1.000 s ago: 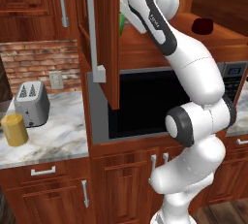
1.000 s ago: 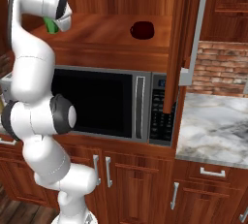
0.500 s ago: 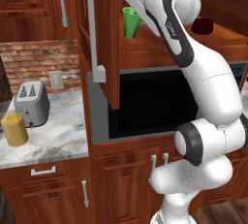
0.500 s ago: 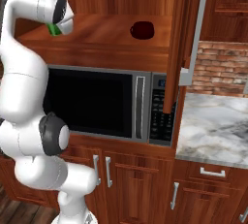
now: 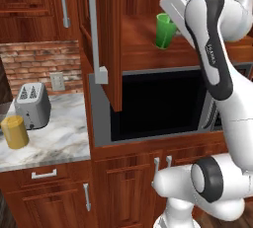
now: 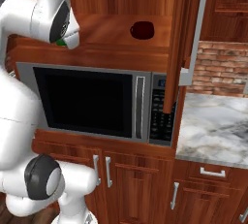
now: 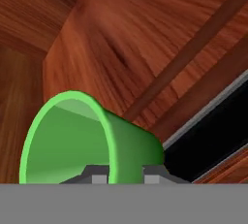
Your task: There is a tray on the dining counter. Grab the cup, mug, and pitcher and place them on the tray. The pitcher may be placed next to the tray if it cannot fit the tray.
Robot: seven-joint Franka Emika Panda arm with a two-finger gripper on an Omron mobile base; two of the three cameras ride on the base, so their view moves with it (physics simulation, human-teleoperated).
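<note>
The green cup point(image 5: 165, 30) hangs tilted in front of the open cabinet shelf above the microwave, with my gripper point(image 5: 171, 20) shut on its rim. In the hand view the cup point(image 7: 82, 140) lies on its side, mouth toward the camera, and its wall sits between my gripper point(image 7: 125, 177) tips. A sliver of the cup point(image 6: 61, 43) peeks out under my hand. The dark maroon mug point(image 6: 142, 30) stands on the same shelf further right. The yellow pitcher point(image 5: 15, 132) stands on the marble counter at the left. The tray and the dining counter are out of view.
An open cabinet door point(image 5: 106, 39) juts out just left of the cup. The microwave point(image 5: 158, 103) sits under the shelf. A grey toaster point(image 5: 32, 104) stands beside the pitcher. Brick wall backs the marble counter point(image 6: 215, 131).
My arm has swung and carried the green cup rightward and slightly down along the shelf front. The mug, pitcher and toaster have stayed put.
</note>
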